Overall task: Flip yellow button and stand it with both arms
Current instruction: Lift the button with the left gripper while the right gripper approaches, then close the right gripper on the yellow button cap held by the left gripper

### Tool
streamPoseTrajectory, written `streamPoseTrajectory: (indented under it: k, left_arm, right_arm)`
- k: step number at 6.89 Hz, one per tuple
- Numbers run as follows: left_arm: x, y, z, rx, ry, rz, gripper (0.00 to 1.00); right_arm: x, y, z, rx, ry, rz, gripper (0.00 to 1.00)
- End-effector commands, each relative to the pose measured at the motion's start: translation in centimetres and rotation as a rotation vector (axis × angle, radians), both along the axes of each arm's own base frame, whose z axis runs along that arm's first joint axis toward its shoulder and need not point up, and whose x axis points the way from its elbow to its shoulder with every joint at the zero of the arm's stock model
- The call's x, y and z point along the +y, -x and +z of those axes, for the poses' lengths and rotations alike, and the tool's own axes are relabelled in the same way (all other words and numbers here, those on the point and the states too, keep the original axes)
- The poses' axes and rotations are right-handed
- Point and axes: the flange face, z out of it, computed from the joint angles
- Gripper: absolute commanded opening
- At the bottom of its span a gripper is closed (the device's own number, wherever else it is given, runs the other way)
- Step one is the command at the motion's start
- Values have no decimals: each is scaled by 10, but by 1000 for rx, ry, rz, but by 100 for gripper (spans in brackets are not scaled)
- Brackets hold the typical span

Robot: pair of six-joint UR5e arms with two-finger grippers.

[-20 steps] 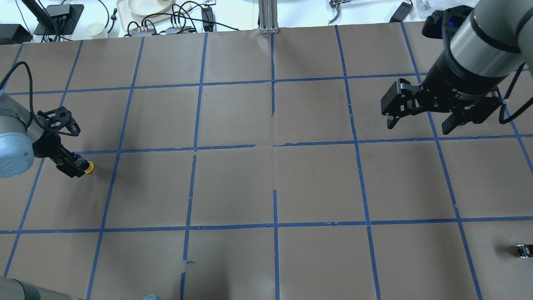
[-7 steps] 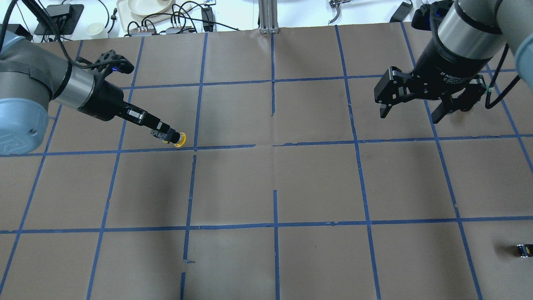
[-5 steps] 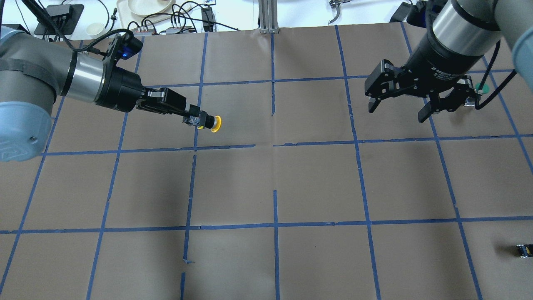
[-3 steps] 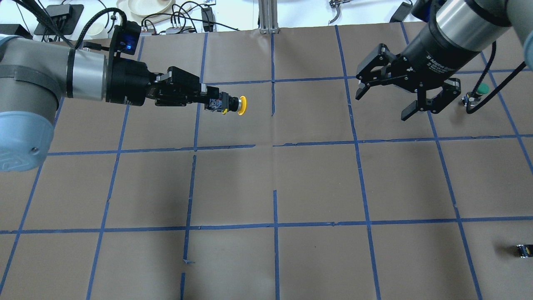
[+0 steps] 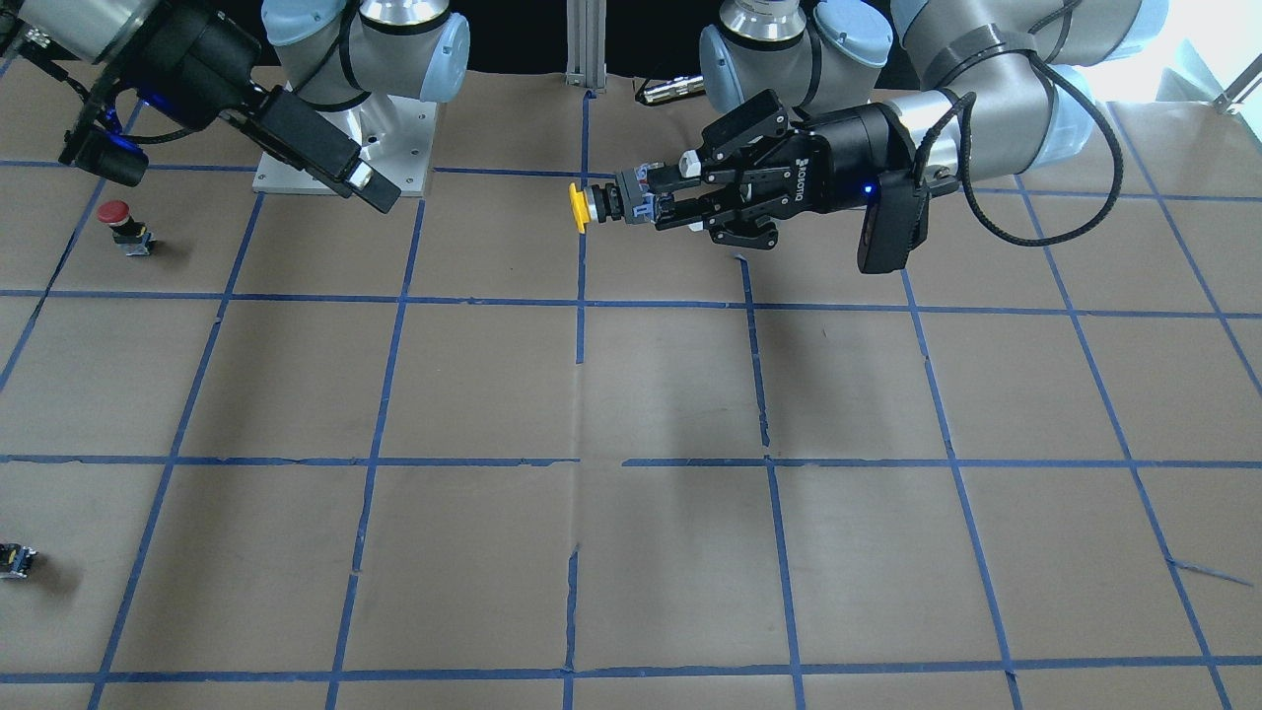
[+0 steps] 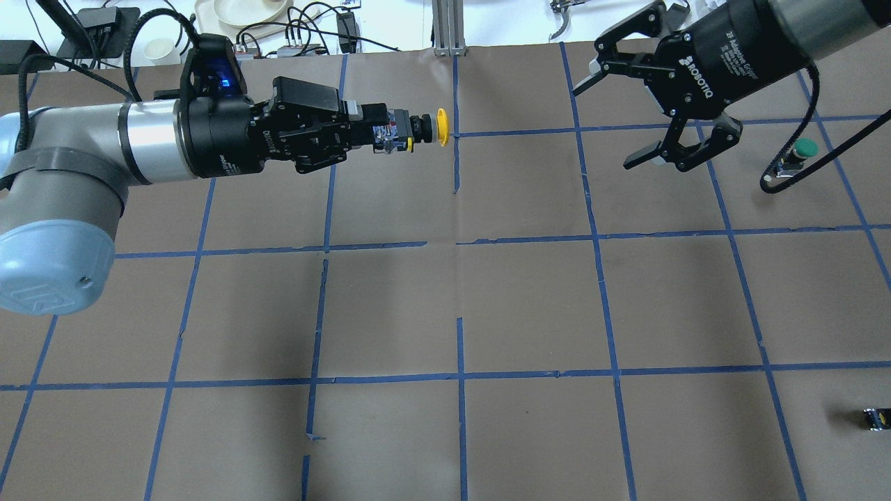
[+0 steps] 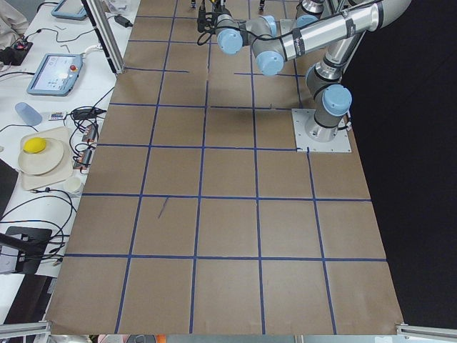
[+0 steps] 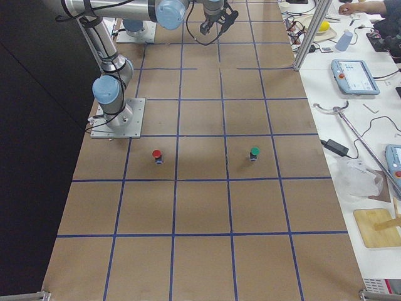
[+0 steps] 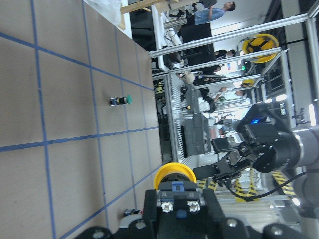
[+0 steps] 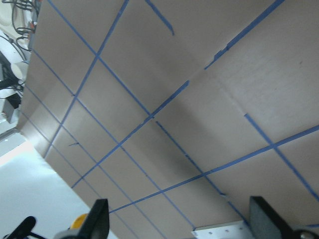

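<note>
While aloft, button (image 6: pixel 426 128) in left tool (image 6: pixel 390 133)

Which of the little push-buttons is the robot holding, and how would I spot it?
Find the brown paper-covered table gridded with blue tape, then follow the silver left arm to its black left gripper. Held sideways in the air there is the small yellow-capped push-button. The red-capped button and green-capped button sit on the table; only the yellow one is lifted.

The yellow button (image 6: pixel 421 129) — round yellow cap, black-and-grey body — lies horizontal, clear of the table (image 6: pixel 529 299), its body pinched in the left gripper (image 6: pixel 387 131). The cap points away from that gripper toward the right gripper (image 6: pixel 604 125) — spread wide, well apart.
</note>
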Motion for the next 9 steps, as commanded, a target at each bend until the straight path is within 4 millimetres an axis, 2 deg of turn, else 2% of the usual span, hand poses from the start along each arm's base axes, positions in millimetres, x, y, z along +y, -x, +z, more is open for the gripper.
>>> streamPoseTrajectory:
  k: [1,2,3,4,5,6,9]
  left_arm:
    - [0,14,-2,115,-24,-11,33]
    - [1,28,-10,118,-41,-42,33]
    - [1,32,-12,118,-51,-50,33]
    - [2,33,-13,121,-71,-51,33]
    - [2,33,-13,121,-77,-53,33]
    - [3,34,-13,121,-80,-54,33]
    - [3,34,-14,123,-82,-54,33]
  right_arm:
    - [-1,-14,14,-242,-113,-140,100]
    - [-3,-20,15,-307,-177,-183,99]
    - [-3,-24,17,-348,-188,-184,99]
    - [0,-32,4,-351,-213,-171,99]
    - [8,-48,-17,-350,-246,-142,99]
    - [11,-53,-28,-347,-263,-136,99]
    - [11,-55,-28,-379,-298,-155,99]
